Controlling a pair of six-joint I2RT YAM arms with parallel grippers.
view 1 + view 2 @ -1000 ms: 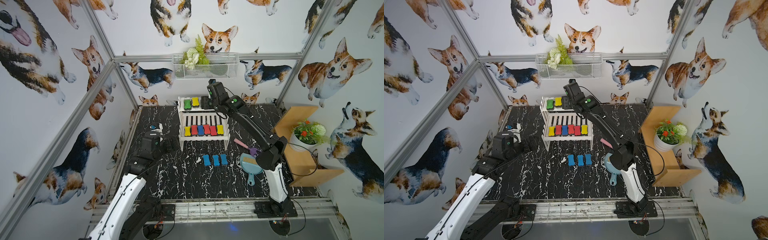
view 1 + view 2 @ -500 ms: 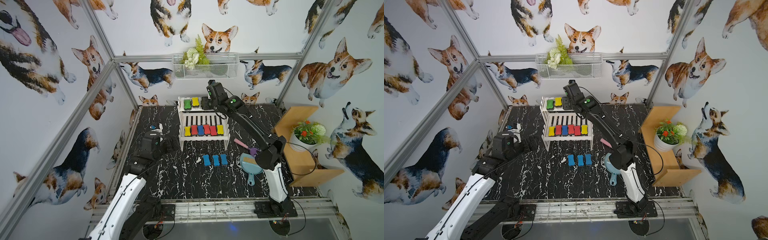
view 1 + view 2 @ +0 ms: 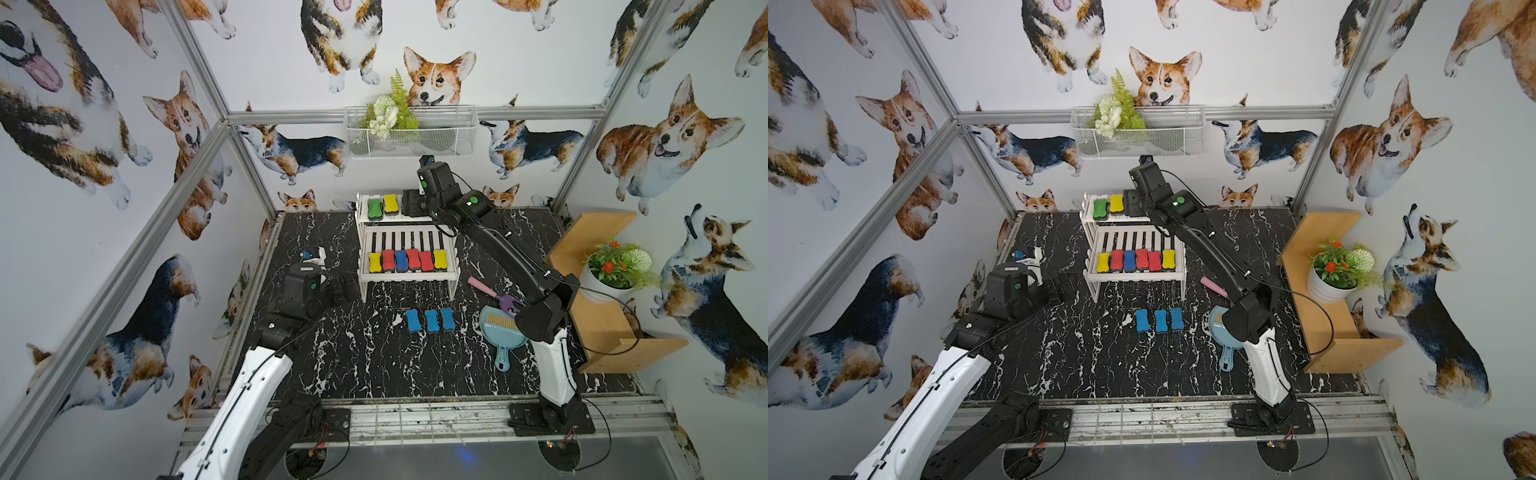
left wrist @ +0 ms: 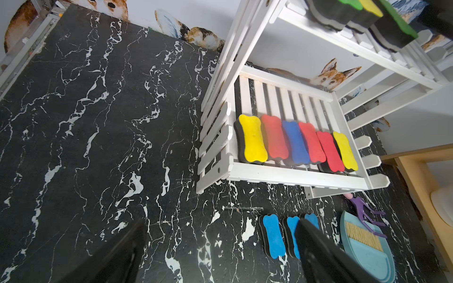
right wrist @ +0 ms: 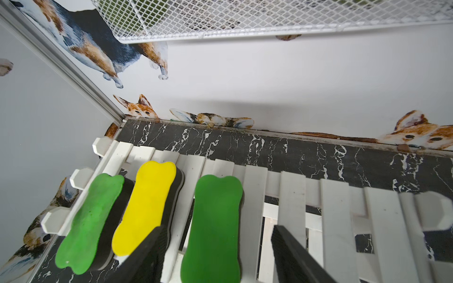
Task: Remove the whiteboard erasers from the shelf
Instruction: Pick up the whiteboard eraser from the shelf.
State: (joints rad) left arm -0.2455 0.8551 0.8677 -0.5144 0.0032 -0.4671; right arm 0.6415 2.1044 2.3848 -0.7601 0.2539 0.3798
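Now | right gripper (image 5: 217, 230): jaws apart, straddling green eraser (image 5: 213, 215) on shelf (image 5: 338, 208) top tier | left gripper (image 4: 220, 221): wide, empty, over tabletop (image 4: 73, 122)

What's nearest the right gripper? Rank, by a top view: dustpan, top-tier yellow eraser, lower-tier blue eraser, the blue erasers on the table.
From the right gripper, over the top tier:
1. Yellow eraser, beside it, top tier.
2. Blue eraser, lower tier, mid-row.
3. Three blue erasers, on the table before the shelf.
4. Dustpan, table, farthest right.
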